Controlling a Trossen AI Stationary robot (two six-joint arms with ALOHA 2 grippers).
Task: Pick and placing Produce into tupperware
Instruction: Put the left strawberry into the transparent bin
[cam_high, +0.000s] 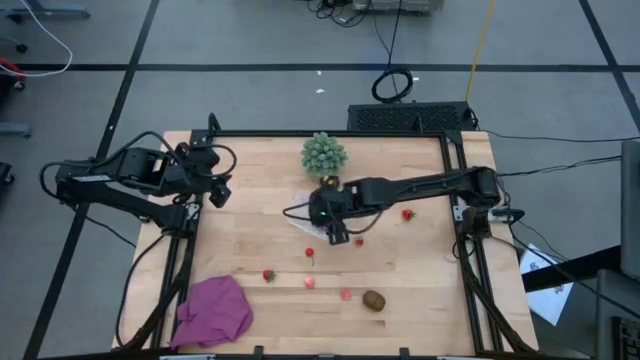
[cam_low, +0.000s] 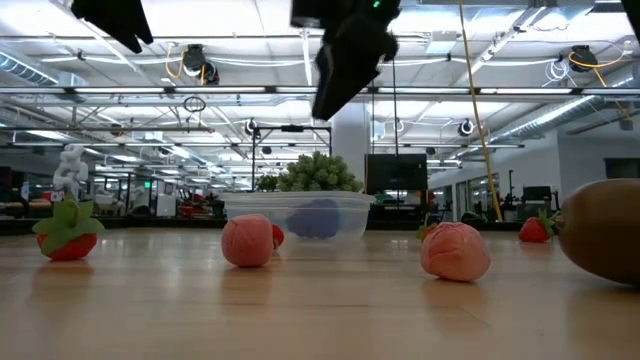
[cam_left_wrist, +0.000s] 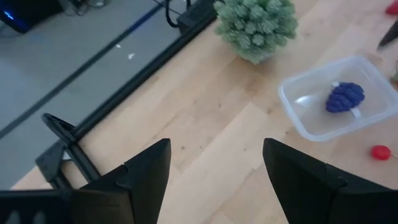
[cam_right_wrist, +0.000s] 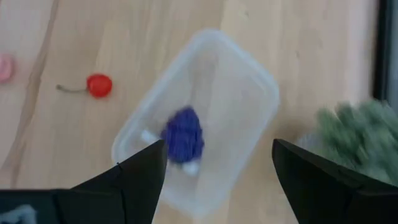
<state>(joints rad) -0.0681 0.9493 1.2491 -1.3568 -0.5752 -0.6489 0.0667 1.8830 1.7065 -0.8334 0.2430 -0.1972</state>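
High view: right hand (cam_high: 334, 234) open above tupperware (cam_right_wrist: 198, 118), table edges distant.

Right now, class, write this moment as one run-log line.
right gripper: open, above tupperware | purple piece: inside tupperware | left gripper: open, waiting at table's left edge | other produce: on table

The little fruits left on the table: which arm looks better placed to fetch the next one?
Probably the right. Its end effector hangs open over the tupperware, with the cherry close by. The left end effector waits at the table's left edge, farther from every piece.
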